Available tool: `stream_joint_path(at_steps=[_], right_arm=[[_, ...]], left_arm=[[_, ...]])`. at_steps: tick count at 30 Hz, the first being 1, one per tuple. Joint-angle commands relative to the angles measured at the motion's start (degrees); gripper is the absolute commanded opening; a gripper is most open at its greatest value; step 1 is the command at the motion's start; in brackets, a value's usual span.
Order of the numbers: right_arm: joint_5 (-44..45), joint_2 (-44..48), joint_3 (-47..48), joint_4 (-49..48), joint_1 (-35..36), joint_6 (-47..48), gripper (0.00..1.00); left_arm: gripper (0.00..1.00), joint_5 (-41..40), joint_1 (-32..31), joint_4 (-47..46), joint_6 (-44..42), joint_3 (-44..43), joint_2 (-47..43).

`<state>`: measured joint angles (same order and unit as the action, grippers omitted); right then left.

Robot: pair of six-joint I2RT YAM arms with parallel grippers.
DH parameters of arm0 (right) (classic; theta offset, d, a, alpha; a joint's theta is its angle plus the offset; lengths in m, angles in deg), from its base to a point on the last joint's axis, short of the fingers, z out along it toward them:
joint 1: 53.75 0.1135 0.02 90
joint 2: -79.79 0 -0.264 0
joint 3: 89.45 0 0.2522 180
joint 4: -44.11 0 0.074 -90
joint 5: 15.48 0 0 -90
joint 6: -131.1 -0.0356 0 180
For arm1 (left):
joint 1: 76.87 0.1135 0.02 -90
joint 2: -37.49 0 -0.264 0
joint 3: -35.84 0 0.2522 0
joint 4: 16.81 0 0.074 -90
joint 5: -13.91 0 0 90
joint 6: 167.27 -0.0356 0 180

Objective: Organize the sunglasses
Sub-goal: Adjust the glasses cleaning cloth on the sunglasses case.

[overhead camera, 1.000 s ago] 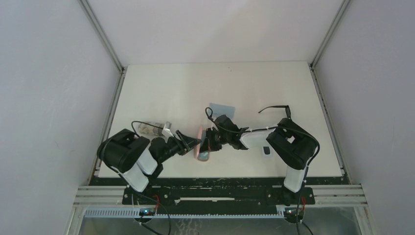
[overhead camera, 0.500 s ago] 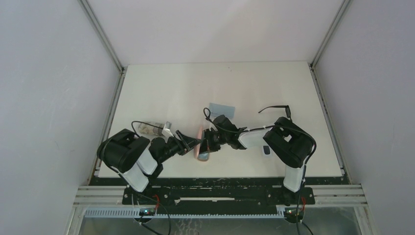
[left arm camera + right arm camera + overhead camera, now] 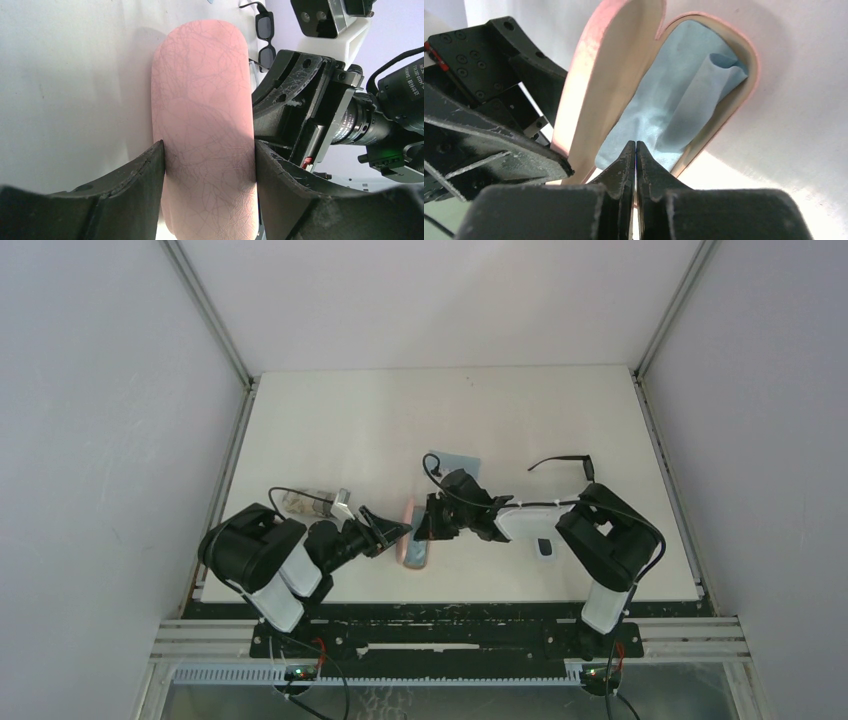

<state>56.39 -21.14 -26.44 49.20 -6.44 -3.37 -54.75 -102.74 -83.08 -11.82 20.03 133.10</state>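
While left hand clamps pink case, right hand, fingers together, alone sees cloth inside.

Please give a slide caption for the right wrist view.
Shut right claw at the open pink case, blue cloth inside.

The pink oblong case has a matt, leather-like skin veined with fine crackle lines; its lining is smooth and cream. The light-blue cloth looks soft, matt and creased. The jaws of the left gripper are matt black plastic, rough and scuffed. The black-framed sunglasses have glossy dark lenses. The white worktop is smooth and matt.
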Motion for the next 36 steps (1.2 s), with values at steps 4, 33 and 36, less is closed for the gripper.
stream_joint_path(at_steps=[4, 33, 36], right_arm=[[6.34, 1.81, 2.96, 2.30, -1.28, 0.25, 0.00], [18.71, 1.00, 11.24, 17.93, 1.56, 7.62, 0.01], [16.40, 3.89, 9.96, 15.62, 1.73, 8.50, 0.07]], left_arm=[[0.17, 0.81, -0.15, -3.64, 0.25, -1.21, 0.18], [0.16, 0.98, -0.16, -3.62, 0.39, -1.47, 0.29], [0.16, 0.72, -0.14, -3.68, 0.42, -1.46, 0.28]])
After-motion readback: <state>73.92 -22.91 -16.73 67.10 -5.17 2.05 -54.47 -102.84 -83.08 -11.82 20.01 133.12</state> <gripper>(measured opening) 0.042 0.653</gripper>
